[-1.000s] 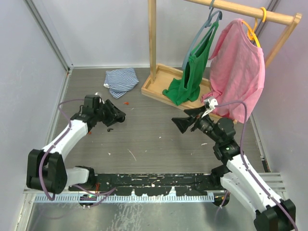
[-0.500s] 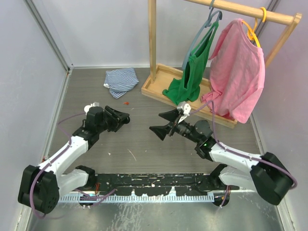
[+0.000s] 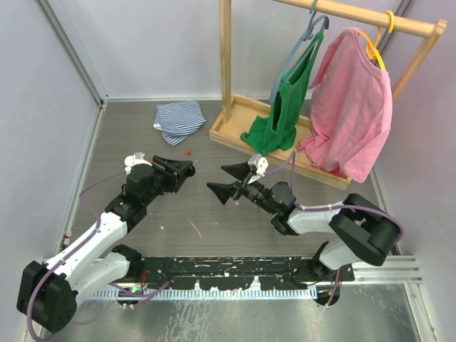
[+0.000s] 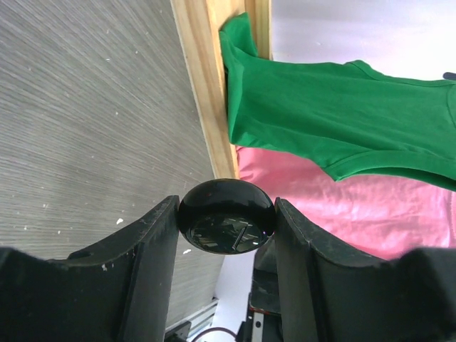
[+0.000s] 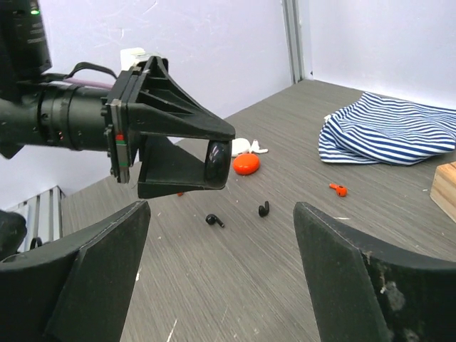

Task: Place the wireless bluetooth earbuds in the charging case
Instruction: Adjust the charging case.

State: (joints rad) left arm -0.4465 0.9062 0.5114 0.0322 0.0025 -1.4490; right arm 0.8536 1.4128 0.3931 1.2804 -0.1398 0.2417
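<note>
My left gripper is shut on a round glossy black charging case and holds it above the floor; the case also shows in the right wrist view. My right gripper is open and empty, facing the left gripper a short way to its right. In the right wrist view two black earbuds lie on the grey floor below the held case. An orange earbud lies further right and also shows in the top view. An orange round case and white pieces lie behind.
A striped cloth lies at the back left. A wooden clothes rack with a tray base stands at the back right and carries a green top and a pink shirt. Grey walls close in both sides.
My right arm has swung left and stretched out low toward the left gripper. My left gripper has moved right and slightly forward with the black case in it.
</note>
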